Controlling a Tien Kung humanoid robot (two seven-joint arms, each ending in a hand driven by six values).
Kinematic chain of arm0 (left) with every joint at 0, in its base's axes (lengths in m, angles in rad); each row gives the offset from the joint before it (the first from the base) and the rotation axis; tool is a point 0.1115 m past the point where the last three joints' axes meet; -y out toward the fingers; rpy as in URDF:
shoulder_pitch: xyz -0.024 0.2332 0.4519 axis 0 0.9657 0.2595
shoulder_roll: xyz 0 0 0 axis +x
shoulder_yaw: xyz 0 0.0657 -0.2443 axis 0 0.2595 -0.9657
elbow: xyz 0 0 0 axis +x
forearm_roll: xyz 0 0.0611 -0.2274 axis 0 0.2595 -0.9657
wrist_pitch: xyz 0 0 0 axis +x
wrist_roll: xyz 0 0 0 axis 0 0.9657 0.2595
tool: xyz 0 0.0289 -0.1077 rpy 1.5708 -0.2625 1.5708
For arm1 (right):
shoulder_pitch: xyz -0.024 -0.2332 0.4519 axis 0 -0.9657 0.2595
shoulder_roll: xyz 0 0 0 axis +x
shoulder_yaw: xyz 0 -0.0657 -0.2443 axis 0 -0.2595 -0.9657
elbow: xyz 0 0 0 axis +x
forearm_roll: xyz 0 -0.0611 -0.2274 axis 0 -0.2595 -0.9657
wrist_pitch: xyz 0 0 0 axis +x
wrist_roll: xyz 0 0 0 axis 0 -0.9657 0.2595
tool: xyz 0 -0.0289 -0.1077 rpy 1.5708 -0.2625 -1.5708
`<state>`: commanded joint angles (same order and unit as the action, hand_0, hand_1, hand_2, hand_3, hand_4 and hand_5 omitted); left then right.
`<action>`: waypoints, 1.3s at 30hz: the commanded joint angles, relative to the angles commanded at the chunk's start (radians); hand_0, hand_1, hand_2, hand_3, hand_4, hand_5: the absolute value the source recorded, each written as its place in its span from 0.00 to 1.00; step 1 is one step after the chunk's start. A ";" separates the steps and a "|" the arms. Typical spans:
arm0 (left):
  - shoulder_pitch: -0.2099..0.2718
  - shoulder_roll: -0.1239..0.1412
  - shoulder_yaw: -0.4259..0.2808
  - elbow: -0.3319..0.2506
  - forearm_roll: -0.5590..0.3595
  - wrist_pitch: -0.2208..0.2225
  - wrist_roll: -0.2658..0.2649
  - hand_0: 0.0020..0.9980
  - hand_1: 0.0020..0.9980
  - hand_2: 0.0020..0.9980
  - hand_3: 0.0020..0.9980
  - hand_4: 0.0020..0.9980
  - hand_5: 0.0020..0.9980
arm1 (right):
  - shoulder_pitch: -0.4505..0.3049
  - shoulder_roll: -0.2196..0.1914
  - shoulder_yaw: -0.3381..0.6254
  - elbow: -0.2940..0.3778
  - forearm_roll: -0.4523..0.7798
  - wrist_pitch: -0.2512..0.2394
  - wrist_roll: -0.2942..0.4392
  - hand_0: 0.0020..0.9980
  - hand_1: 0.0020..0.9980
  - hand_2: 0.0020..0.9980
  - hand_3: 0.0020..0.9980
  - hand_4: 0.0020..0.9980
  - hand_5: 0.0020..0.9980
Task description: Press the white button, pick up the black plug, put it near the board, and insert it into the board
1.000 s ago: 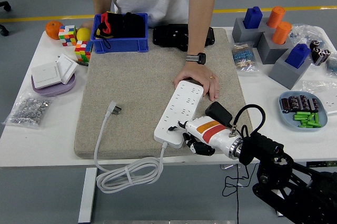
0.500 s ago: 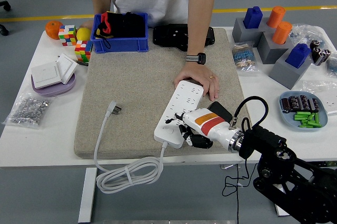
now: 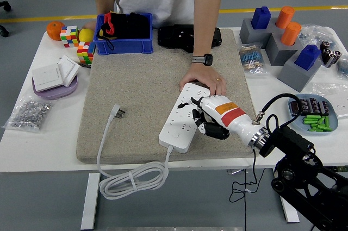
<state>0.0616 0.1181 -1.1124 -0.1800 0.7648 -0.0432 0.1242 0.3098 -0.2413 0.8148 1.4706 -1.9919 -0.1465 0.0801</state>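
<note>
The robot's white right hand [image 3: 209,118], black fingers [image 3: 210,129] curled downward and holding nothing, hovered over the middle of the long white power strip [image 3: 185,116] on the beige felt mat [image 3: 141,84]. A person's hand [image 3: 205,79] pressed the strip's far end. I could not tell where the black plug was

power strip [image 3: 182,122]: white, long, lying flat and diagonal across the beige mat
white button [image 3: 175,132]: sitting at its near end
</note>
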 joint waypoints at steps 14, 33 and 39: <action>-0.030 0.014 0.095 0.000 -0.054 -0.004 -0.004 0.70 0.67 0.59 0.68 0.67 0.26 | -0.003 -0.004 0.045 -0.081 0.120 -0.094 0.049 0.84 0.82 0.79 0.81 1.00 0.47; -0.001 -0.003 0.048 0.000 -0.030 -0.004 -0.008 0.70 0.67 0.59 0.68 0.67 0.26 | -0.059 0.024 0.051 -0.242 0.104 -0.280 0.094 0.74 0.71 0.65 0.74 1.00 0.28; 0.007 -0.006 0.041 0.000 -0.025 -0.004 -0.006 0.70 0.67 0.59 0.68 0.67 0.26 | -0.061 0.034 0.046 -0.285 0.095 -0.297 0.088 0.74 0.71 0.65 0.72 1.00 0.30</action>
<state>0.0686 0.1117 -1.0714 -0.1800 0.7397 -0.0470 0.1184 0.2488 -0.2071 0.8609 1.1858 -1.8967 -0.4432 0.1677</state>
